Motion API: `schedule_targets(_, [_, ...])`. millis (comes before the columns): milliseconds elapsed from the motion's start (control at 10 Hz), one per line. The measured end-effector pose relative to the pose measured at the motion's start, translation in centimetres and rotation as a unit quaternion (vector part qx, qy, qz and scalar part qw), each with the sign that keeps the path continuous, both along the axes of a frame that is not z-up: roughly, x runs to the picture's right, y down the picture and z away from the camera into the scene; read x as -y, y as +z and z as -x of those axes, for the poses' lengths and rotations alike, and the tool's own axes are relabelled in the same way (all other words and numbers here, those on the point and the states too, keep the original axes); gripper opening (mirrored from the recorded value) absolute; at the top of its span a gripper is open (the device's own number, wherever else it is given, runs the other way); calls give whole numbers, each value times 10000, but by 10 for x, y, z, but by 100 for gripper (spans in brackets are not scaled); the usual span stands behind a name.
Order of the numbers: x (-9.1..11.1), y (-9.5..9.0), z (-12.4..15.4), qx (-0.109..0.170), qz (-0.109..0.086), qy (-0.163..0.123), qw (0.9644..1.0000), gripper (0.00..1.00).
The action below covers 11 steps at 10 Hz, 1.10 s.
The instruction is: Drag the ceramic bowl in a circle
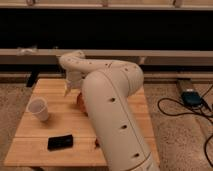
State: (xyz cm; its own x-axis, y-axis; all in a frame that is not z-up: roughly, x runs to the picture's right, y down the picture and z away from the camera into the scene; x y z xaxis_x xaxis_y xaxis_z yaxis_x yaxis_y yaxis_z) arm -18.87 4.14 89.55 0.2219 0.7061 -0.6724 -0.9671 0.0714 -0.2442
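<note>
A white paper cup [38,108] stands at the left of the wooden table [49,89], with a flat black object [60,142] nearer. Right of them the gripper [68,89] hangs low over the far boards, jaws apart and holding nothing. The ceramic bowl [79,100] lies just to its right and slightly nearer, mostly hidden behind the arm [112,110]. The reach probably goes that way.

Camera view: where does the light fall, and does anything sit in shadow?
Camera view: the big white robot arm is brightest and hides most of the glossy orange-red ceramic bowl; the pale wooden table is evenly lit; the backdrop is nearly black; the pincer hangs above the table's far side beside the bowl, pale against the wood.
</note>
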Motion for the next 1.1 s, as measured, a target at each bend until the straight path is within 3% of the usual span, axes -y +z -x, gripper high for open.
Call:
schedule_targets(600, [0,1,0,-3,-2,-3,10000,80])
schedule_targets(1100, [-11,13,13,-27,-78,-123,9999,80])
